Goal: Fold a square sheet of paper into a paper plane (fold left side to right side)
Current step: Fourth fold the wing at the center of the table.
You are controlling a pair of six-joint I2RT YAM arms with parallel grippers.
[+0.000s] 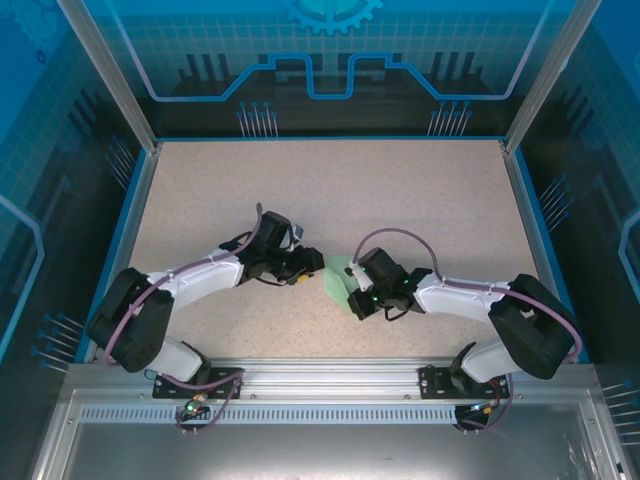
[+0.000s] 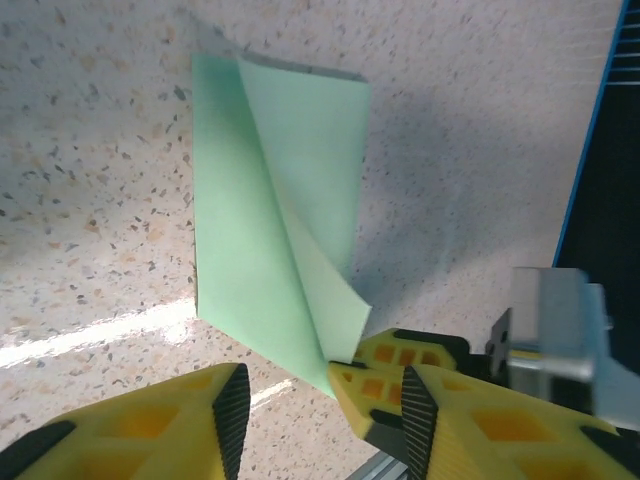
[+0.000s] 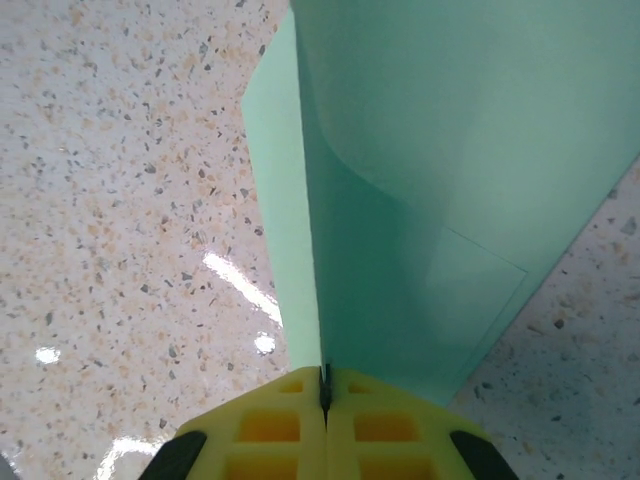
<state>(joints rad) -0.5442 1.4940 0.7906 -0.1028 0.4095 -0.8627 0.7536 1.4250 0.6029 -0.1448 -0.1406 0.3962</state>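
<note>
Right wrist | my right gripper clamped on a raised flap of the square sheet of paper, mid-table | left gripper jaws apart, just beside | risk: if I tug unevenly, the flap slips and the crease lands crooked

In the right wrist view, cropped at top and right: paper; cropped just below it by the bottom edge: right gripper. In the left wrist view, cropped just below the paper: left gripper. From above, paper largely hidden under both grippers, folds too small to tell.
</note>
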